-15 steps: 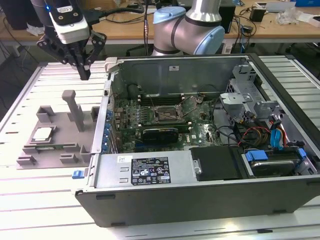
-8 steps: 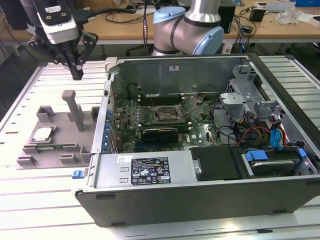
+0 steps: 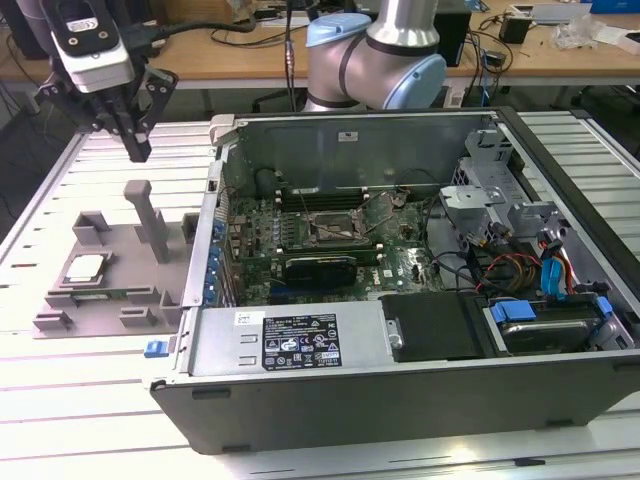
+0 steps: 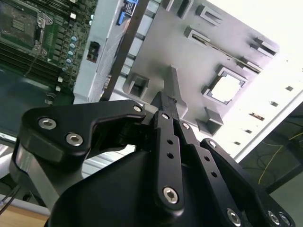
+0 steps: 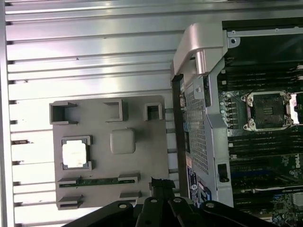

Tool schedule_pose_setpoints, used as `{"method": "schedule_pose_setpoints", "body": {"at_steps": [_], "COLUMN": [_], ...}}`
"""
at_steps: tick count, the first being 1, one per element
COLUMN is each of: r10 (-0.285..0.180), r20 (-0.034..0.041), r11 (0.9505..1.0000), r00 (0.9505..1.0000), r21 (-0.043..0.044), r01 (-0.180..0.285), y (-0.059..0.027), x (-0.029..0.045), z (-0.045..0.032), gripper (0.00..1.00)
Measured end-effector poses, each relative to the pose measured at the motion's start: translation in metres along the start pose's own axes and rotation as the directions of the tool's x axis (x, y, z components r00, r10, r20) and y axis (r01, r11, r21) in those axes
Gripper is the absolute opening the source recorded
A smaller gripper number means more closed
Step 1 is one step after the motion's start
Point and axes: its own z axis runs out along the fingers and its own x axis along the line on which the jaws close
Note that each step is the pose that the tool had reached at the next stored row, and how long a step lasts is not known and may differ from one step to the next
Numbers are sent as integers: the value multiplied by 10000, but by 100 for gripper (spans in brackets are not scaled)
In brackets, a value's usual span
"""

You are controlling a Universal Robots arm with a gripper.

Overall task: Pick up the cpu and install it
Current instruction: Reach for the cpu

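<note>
Hand [image 3: 137,148] closed with nothing between the fingers, raised high over the slatted metal tabletop [image 3: 60,400], toward the exterior view's left of the open computer case [image 3: 400,400]. Below it, a grey holder [image 3: 120,290] lying flat on the tabletop, just beside the case's side wall. Cpu [image 3: 85,267] seated silver face up in a square recess of that holder, on the side away from the case and well apart from the hand. Upright grey post [image 3: 150,220] rising from the holder between the cpu and the case. Inside the case, on the motherboard, the square socket [image 3: 333,230] lying open and unfilled. In the first wrist view, closed fingertips [image 5: 160,182] at the holder's [image 5: 142,142] edge, cpu [image 5: 75,154] bright in its recess, socket [image 5: 267,110] off inside the case. In the second wrist view, hand [image 4: 165,101] in front of the post, cpu [image 4: 226,88] beyond it.
</note>
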Motion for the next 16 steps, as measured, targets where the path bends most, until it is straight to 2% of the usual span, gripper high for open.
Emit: {"method": "schedule_pose_setpoints", "body": {"at_steps": [6,16], "r10": [-1,0], "r20": [0,0], "r11": [10000,10000], "r00": [10000,10000], "r21": [-1,-1], "r01": [1,0], "y": [31,71], "x": [112,365], "z": [52,132], "gripper": [11,11]}}
